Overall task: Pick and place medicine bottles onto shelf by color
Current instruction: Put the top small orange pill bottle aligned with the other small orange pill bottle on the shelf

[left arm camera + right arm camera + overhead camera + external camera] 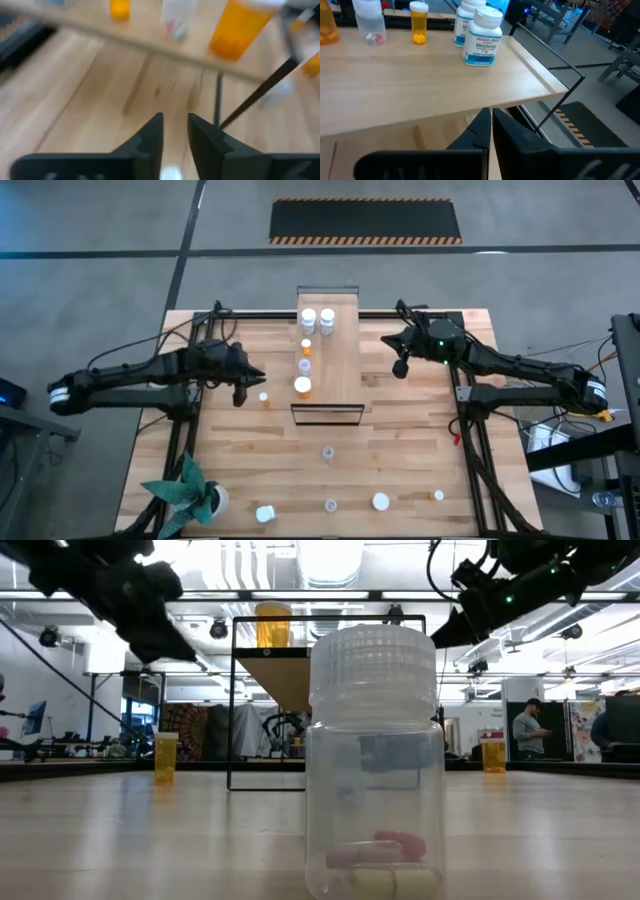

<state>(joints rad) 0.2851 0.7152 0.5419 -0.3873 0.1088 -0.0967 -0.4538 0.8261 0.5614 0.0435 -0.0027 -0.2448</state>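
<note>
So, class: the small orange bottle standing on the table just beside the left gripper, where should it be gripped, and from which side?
Probably from above. The orange bottle stands upright, so the left gripper could close across its round body below the white cap, with open table around it.

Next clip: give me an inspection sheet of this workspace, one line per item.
Surface: butcher-block table, bare between items.
Job's things: five bottles on the shelf; white melatonin bottle at the far end; about seven bottles loose on the table.
Clutter: potted plant at a near corner.
Grippers: left gripper slightly open beside the shelf; right gripper shut, empty.
Cables: along both arms.
Surroundings: a person in the background.
</note>
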